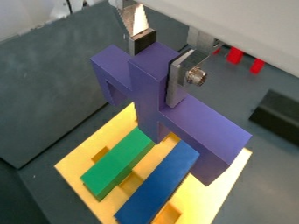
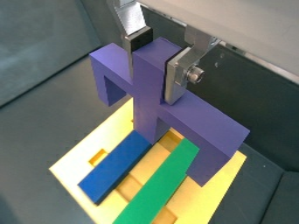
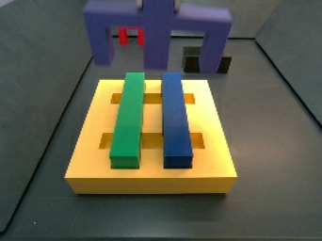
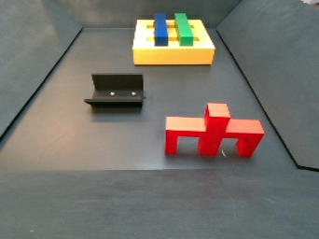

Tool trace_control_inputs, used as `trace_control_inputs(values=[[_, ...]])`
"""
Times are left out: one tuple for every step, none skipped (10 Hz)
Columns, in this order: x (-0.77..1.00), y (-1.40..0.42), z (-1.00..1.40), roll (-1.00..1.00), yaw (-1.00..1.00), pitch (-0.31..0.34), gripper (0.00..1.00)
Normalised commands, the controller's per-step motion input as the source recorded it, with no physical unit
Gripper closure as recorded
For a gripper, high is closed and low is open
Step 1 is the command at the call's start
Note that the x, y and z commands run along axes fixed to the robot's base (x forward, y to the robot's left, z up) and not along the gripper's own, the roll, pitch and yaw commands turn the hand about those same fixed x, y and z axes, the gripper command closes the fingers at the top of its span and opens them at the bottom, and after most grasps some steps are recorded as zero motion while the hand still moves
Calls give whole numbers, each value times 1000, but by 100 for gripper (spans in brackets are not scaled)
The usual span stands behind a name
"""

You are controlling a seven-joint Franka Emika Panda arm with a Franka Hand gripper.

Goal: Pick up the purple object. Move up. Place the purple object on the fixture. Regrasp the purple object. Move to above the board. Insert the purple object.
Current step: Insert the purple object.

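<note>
My gripper (image 1: 162,59) is shut on the central stem of the purple object (image 1: 198,127), one silver finger on each side; both wrist views show this (image 2: 158,59). The purple object (image 2: 201,124) hangs legs down above the board (image 1: 84,156), a yellow slab with slots. A green bar (image 1: 122,162) and a blue bar (image 1: 163,179) lie on the board. In a side view the purple object (image 3: 157,19) hovers over the far end of the board (image 3: 151,174), apart from it; the gripper is above that frame. The fixture (image 4: 116,91) stands empty on the floor.
A red pronged piece (image 4: 212,131) stands on the dark floor, away from the board (image 4: 174,56). It shows small in a wrist view (image 1: 239,59) and behind the purple legs in a side view (image 3: 130,37). Dark walls enclose the floor.
</note>
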Motion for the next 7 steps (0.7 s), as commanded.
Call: trace_control_inputs(values=[[-120, 0, -271, -316, 134, -230, 100], [-17, 0, -206, -350, 203, -251, 100], [6, 0, -354, -311, 294, -169, 100], [0, -63, -469, -263, 334, -60, 100], [0, -100, -511, -201, 260, -24, 100], [-17, -229, -326, 0, 100, -59, 100], [0, -331, -394, 169, 0, 0, 100]])
